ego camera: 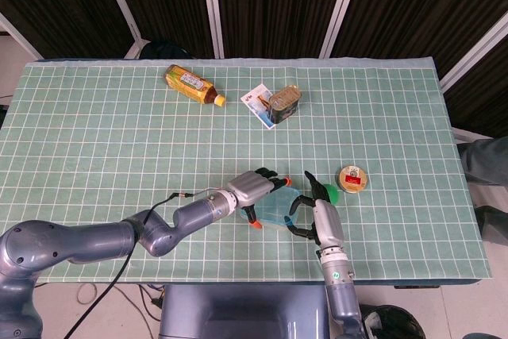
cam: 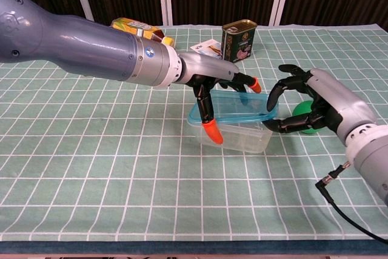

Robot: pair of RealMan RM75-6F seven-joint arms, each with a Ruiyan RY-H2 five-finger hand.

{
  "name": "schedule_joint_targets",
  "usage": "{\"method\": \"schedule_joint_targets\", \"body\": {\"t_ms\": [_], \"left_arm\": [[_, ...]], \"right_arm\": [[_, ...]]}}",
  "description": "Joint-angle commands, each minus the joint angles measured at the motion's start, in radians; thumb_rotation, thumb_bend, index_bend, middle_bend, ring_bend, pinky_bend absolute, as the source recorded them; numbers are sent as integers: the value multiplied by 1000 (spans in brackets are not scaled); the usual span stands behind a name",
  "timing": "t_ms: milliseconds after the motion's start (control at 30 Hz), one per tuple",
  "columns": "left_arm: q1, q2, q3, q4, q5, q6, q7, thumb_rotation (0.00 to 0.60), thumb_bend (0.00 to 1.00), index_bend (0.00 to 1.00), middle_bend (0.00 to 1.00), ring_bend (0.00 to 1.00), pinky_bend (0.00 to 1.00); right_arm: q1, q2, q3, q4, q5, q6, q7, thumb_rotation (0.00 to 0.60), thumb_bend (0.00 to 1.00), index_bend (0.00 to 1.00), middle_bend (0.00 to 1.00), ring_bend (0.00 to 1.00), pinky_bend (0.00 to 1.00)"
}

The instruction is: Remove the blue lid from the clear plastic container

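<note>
The clear plastic container (cam: 242, 136) (ego camera: 274, 213) stands near the table's front edge, and its blue lid (cam: 239, 108) (ego camera: 279, 202) sits on it slightly tilted. My left hand (cam: 212, 86) (ego camera: 255, 188) reaches open over the lid from the left: orange-tipped fingers (cam: 255, 84) lie across the top and the thumb is at the front edge. My right hand (cam: 306, 108) (ego camera: 321, 218) holds the lid's right end, with the thumb below and a finger above.
A green ball (cam: 301, 113) (ego camera: 330, 192) lies right behind my right hand. A round tin (ego camera: 353, 179) is further right. At the back stand a tea bottle (ego camera: 190, 85), a card (ego camera: 255, 101) and a rectangular can (cam: 238, 40) (ego camera: 283, 103).
</note>
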Motion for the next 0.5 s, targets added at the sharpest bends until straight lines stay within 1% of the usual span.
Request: {"method": "schedule_joint_targets", "body": {"t_ms": [33, 167, 500], "left_arm": [[5, 2, 4, -1, 4, 9, 5, 600, 0, 0, 0, 0, 13], [13, -1, 0, 0, 2, 30, 3, 600, 0, 0, 0, 0, 0], [22, -28, 0, 22, -18, 70, 22, 600, 0, 0, 0, 0, 0]], "right_arm": [[-3, 0, 9, -13, 20, -3, 0, 600, 734, 682, 47, 0, 0], [-2, 5, 12, -25, 34, -6, -11, 600, 736, 685, 48, 0, 0], [-8, 10, -1, -25, 36, -4, -12, 600, 736, 691, 54, 0, 0]]}}
